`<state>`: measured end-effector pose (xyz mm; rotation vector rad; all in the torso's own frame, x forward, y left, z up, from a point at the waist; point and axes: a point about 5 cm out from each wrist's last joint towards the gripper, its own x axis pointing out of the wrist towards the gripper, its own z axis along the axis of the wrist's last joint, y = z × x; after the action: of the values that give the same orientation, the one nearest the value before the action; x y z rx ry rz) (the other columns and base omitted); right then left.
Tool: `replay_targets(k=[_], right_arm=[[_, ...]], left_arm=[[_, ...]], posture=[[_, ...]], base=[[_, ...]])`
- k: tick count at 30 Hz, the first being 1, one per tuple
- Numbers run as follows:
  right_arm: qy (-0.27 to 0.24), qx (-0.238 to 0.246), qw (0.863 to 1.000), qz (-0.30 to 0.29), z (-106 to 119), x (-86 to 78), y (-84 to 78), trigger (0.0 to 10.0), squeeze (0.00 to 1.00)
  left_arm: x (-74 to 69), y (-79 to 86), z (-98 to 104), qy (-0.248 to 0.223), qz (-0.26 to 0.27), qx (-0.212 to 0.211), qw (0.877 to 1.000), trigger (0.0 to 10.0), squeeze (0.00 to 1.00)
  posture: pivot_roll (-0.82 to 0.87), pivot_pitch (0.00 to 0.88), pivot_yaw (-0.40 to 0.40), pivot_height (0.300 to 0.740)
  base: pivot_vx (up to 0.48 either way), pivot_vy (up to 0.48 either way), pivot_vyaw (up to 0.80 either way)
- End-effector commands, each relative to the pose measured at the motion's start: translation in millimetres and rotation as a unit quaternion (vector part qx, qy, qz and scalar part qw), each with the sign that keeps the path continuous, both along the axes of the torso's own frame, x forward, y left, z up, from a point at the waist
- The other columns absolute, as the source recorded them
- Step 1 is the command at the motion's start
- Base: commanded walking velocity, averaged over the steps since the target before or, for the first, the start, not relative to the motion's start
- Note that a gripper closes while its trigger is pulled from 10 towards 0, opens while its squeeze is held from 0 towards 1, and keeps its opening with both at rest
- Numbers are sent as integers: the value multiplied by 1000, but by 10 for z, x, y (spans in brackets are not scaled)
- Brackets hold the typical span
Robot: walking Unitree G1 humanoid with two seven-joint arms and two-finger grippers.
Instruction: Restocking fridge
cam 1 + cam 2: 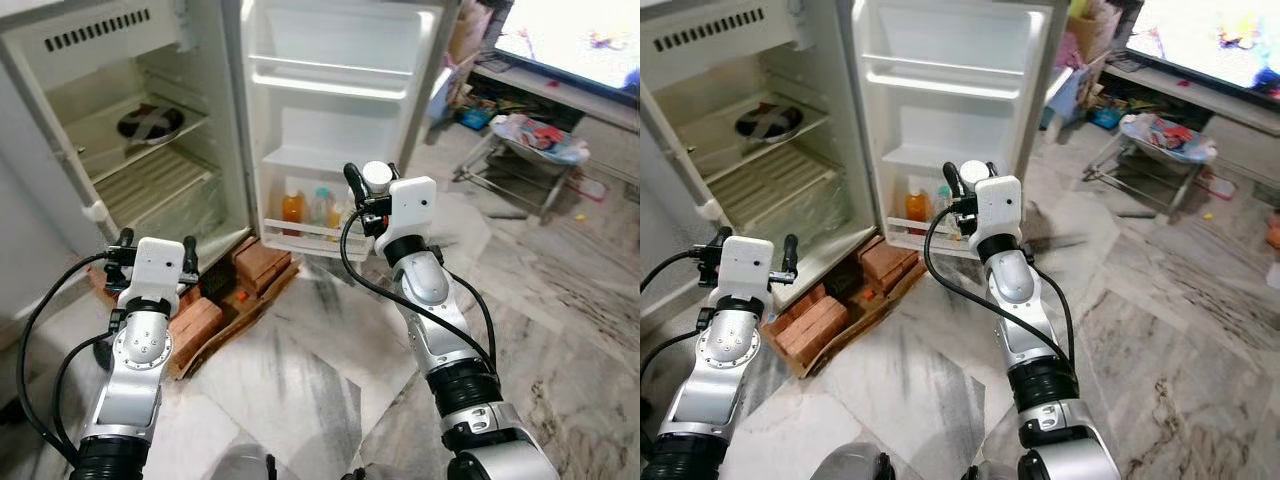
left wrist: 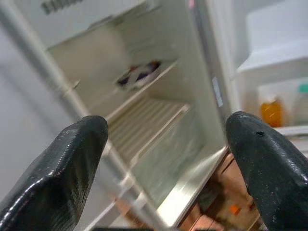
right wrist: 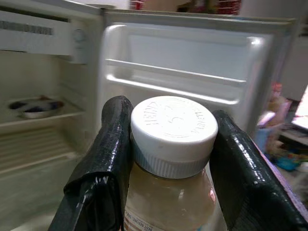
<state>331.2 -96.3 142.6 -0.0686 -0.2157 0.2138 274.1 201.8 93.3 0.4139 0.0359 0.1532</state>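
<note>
My right gripper [image 1: 372,186] is shut on a sauce bottle [image 3: 173,130] with a white ribbed cap and pale contents, gripping it just under the cap. It holds the bottle upright in front of the open fridge door [image 1: 335,90], above the bottom door shelf [image 1: 305,233]. That shelf holds an orange bottle [image 1: 292,208] and a couple of other small bottles. My left gripper [image 1: 157,244] is open and holds nothing, low in front of the fridge's main compartment [image 2: 144,130]. A dark dish [image 1: 150,122] sits on an upper shelf inside.
Red bricks [image 1: 262,265] and cardboard lie under the fridge's front edge. A low metal rack with clutter [image 1: 535,140] and a lit television [image 1: 585,35] stand at the right. Marble floor [image 1: 560,300] stretches to the right and behind me.
</note>
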Motion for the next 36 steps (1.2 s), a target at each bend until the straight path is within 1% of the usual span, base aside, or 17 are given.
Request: replay_targets(k=[1, 4, 5, 7, 9, 17, 20, 26, 31, 33, 36], right_arm=[[-48, -9, 999, -12, 190, 40, -41, 10000, 0], [-44, 1, 999, -9, 207, 64, -30, 10000, 0], [-57, -18, 998, -4, 234, 61, -9, 10000, 0], [-66, -27, 997, 2, 251, 55, 16, 10000, 0], [-65, -15, 998, 8, 266, 48, 58, 10000, 0], [-84, -27, 996, 18, 324, 44, 125, 10000, 0], [-90, -26, 995, 21, 363, 67, 152, 10000, 0], [-94, -27, 995, 21, 377, 74, 153, 10000, 0], [-93, -28, 995, 22, 365, 65, 153, 10000, 0], [-92, -27, 995, 25, 355, 60, 167, 10000, 0], [-92, -27, 995, 25, 348, 56, 171, 10000, 0]], left_arm=[[17, -41, 59, -14, -12, -3, 1000, 10000, 0], [25, -53, 67, -15, -17, -9, 1000, 10000, 0], [25, -57, 69, -15, -19, -10, 1000, 10000, 0], [28, -56, 65, -14, -19, -10, 1000, 10000, 0], [24, -51, 57, -10, -18, -16, 1000, 10000, 0], [26, -74, 49, -7, -21, -19, 1000, 10000, 0], [43, -86, 46, -4, -23, -21, 999, 10000, 0], [43, -77, 52, -2, -18, -25, 1000, 10000, 0], [31, -93, 45, -1, -24, -22, 999, 10000, 0], [32, -127, 36, 1, -36, -10, 999, 10000, 0], [30, -156, 37, -3, -40, -19, 999, 10000, 0]], posture=[[141, 0, -57, 740], [142, 0, -57, 740], [142, 0, -57, 740], [145, 0, -58, 740], [146, 0, -59, 740], [145, 0, -55, 740], [146, 0, -56, 740], [148, 0, -57, 740], [147, 0, -58, 740], [143, 0, -59, 740], [143, 0, -60, 740]], base=[[371, 0, 0], [415, 0, 0], [469, 0, 0], [458, 0, 0], [450, 0, 0], [438, 0, 0], [370, 303, 0], [294, 378, 0], [96, 418, 0], [240, 416, 0], [242, 414, 0]])
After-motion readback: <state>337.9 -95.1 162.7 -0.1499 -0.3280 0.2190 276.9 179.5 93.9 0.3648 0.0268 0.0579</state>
